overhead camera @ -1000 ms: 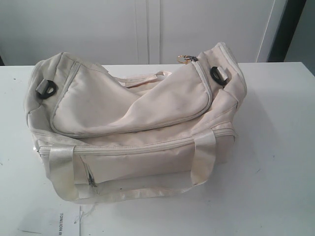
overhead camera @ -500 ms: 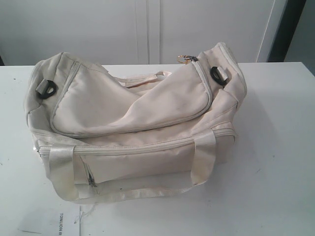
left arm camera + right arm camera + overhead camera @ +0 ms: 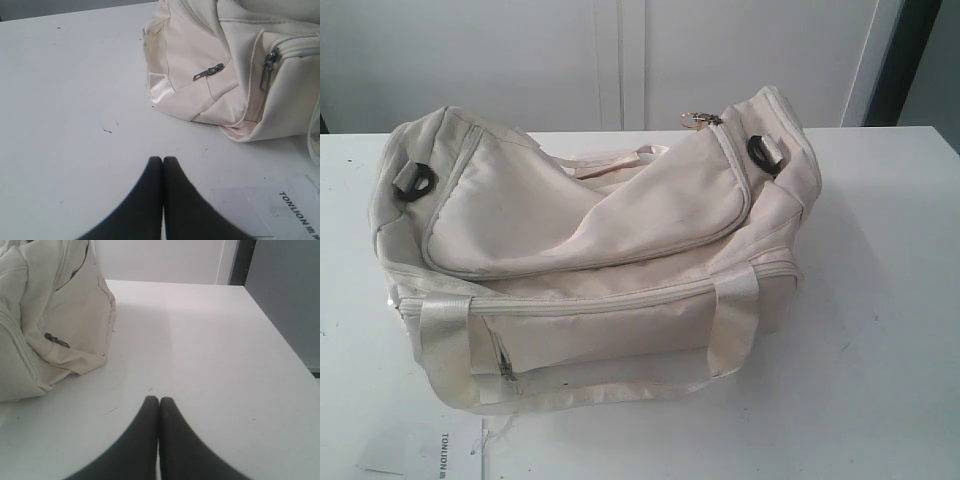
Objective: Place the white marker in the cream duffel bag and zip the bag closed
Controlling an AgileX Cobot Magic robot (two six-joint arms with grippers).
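Nothing is moving since a second ago: the cream duffel bag (image 3: 590, 230) is sitting just as it was, in the middle of the worktop (image 3: 880, 330), nearer its far edge. Its curved top flap is lying down, the slider (image 3: 701, 120) resting at the right end. The white marker is not showing anywhere (inside or not, I cannot tell). Both arms are keeping to the bag's ends: the left gripper (image 3: 163, 159) and the right gripper (image 3: 159, 399) are each pointing over bare worktop, fingers pressed together, holding nothing. I am counting one bag, two handles (image 3: 448, 345), two black strap rings (image 3: 417, 182) and one printed sheet (image 3: 440, 455) at the near edge.
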